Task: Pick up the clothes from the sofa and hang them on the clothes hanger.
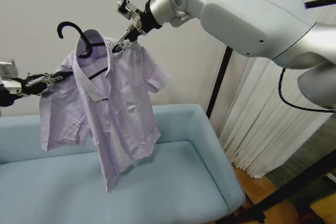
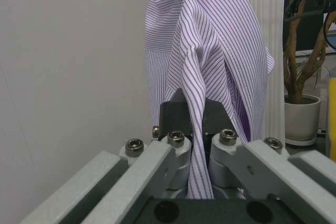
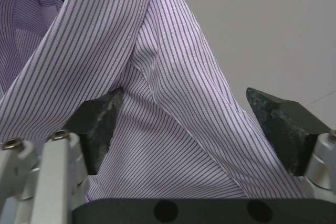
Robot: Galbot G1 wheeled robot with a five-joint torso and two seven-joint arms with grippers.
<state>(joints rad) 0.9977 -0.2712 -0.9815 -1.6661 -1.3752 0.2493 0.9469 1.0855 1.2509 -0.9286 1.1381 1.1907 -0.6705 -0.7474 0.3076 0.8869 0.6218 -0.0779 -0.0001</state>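
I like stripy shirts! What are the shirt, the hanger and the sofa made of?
Shirt: thin woven cloth, probably cotton; fine purple-and-white stripes, soft folds, bunching where the left gripper pinches it. The right gripper sits open at its shoulder. Hanger: smooth black, probably plastic, hard to be sure. Sofa: pale blue matte fabric upholstery, it seems, with soft rounded edges.

There is one striped shirt [image 1: 113, 108], one black hanger [image 1: 69, 23] in it, one blue sofa [image 1: 173, 182], one potted plant [image 2: 302, 114], and two grippers: left gripper [image 1: 56, 77], right gripper [image 1: 125, 39].
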